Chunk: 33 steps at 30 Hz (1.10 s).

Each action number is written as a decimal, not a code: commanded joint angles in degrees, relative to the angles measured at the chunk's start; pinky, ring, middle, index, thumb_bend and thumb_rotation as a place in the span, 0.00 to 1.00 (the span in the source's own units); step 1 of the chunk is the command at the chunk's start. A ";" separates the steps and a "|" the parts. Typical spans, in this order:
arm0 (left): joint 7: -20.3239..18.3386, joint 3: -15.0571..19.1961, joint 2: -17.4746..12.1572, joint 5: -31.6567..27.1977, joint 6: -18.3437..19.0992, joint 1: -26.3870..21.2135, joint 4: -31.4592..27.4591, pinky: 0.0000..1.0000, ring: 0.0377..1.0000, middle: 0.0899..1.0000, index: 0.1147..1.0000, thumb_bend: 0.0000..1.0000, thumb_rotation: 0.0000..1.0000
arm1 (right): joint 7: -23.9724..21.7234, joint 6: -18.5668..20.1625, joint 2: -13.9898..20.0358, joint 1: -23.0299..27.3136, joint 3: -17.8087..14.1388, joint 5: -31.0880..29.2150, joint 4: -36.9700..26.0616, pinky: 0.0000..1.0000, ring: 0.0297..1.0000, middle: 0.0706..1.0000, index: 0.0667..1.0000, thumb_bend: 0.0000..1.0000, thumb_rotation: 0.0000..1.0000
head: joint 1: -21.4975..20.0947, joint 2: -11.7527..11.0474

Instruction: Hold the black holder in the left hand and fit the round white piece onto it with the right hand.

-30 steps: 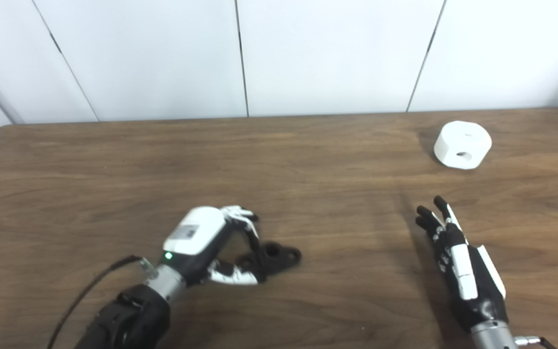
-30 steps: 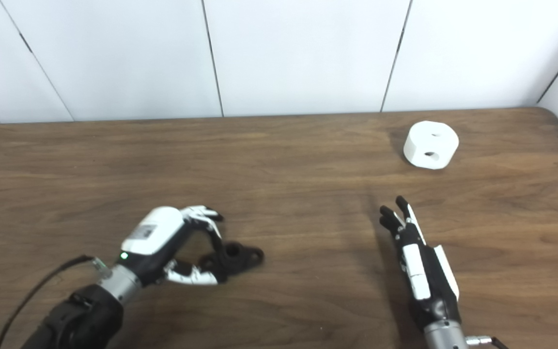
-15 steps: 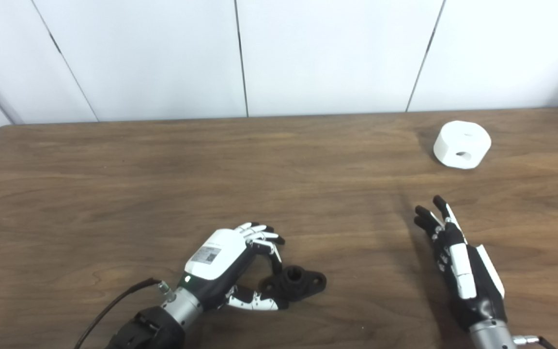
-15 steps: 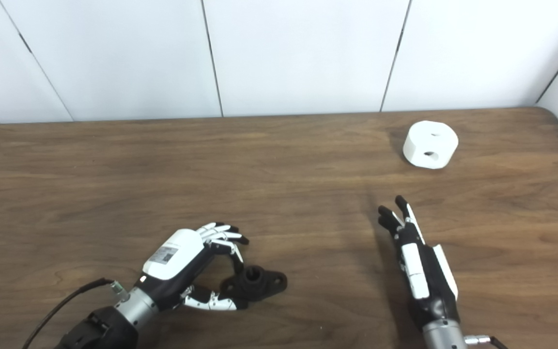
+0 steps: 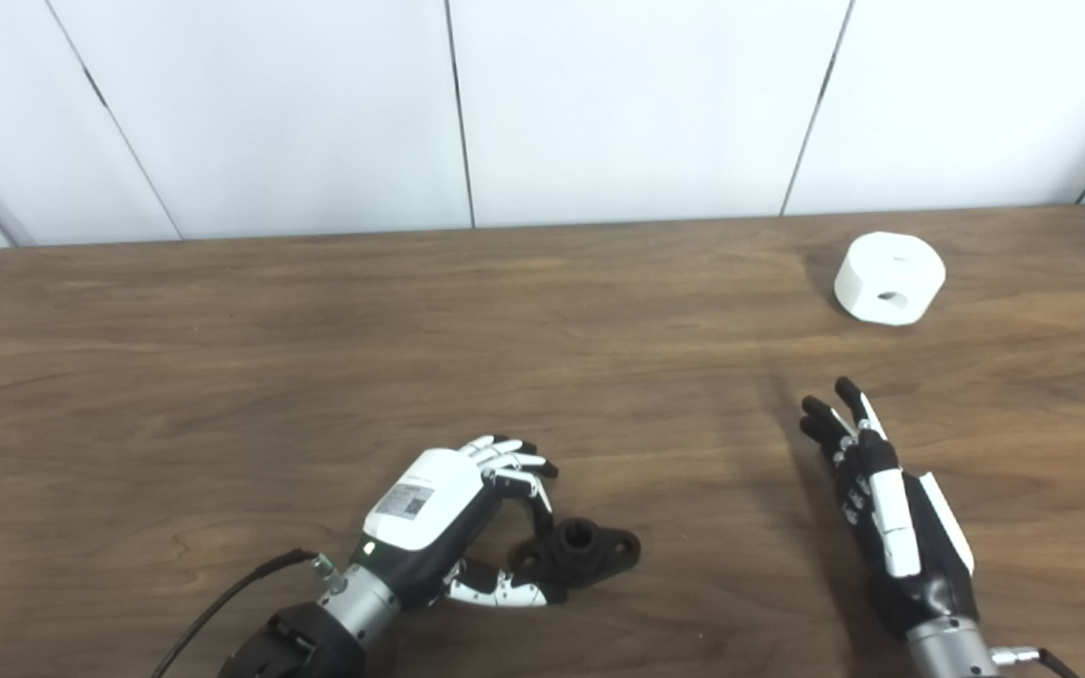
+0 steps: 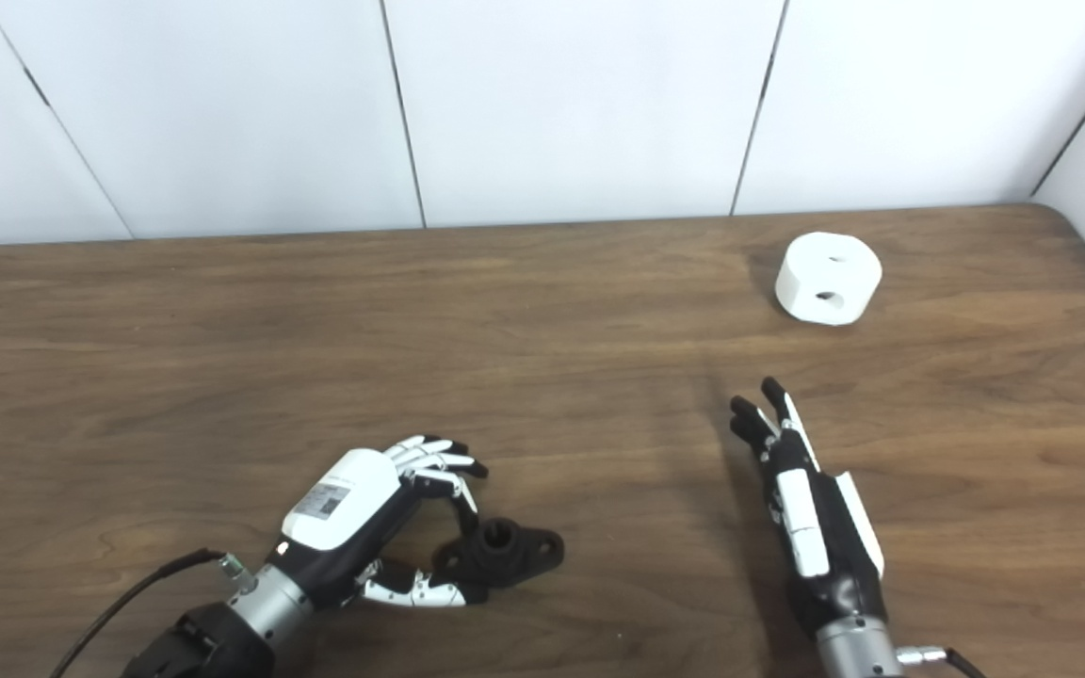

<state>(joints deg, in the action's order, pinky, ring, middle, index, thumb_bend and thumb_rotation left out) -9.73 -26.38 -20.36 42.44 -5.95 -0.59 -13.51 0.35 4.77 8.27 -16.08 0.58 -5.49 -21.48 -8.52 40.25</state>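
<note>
Plainly, one matte black holder [image 5: 585,550] with a raised round collar and flat eared base is pinched at its near end between the curled fingers [image 5: 526,476] and thumb of the left hand [image 5: 453,513], low over the brown wood-grain table [image 5: 316,358]. A small square code label is borne on that hand's glossy white back; no text can be read. One round white piece [image 5: 889,279], a smooth cylinder with two holes, lies well beyond the right hand [image 5: 886,513], whose fingers are extended, holding nothing.

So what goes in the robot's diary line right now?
left hand: pinching black holder on table | right hand: open, waiting | round white piece: untouched, far right
</note>
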 commanded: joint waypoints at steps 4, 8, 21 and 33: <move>-3.75 -0.74 -0.87 0.55 0.65 1.99 -0.36 0.92 0.88 0.79 0.42 0.51 0.06 | -0.18 -0.26 -1.08 -0.15 -0.01 1.59 -2.97 1.00 0.93 0.92 1.00 0.64 0.98 | -1.19 -0.35; -2.80 -0.72 -0.28 0.61 0.20 2.17 1.42 0.92 0.89 0.79 0.42 0.51 0.06 | -0.23 -0.32 -0.81 -0.20 -0.60 1.63 -2.78 1.00 0.94 0.92 1.00 0.60 0.91 | -1.64 -1.54; -1.53 -0.50 -0.53 0.08 -2.27 0.67 6.98 0.92 0.90 0.80 0.42 0.51 0.06 | 1.66 5.79 4.15 7.61 -4.80 19.66 -7.08 0.87 0.89 0.89 0.93 0.56 0.57 | -7.92 -4.97; 0.56 -0.67 -0.76 1.94 -4.03 0.72 9.07 0.90 0.88 0.79 0.42 0.51 0.06 | -4.48 17.26 16.07 20.81 -7.35 31.99 -7.58 0.82 0.86 0.87 0.88 0.72 0.28 | -10.44 -6.66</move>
<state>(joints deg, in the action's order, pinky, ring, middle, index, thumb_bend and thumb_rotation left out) -6.41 -25.72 -19.98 41.89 -11.05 -1.23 -8.32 -3.74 21.44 22.39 2.18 -6.21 24.95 -27.89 -18.98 33.66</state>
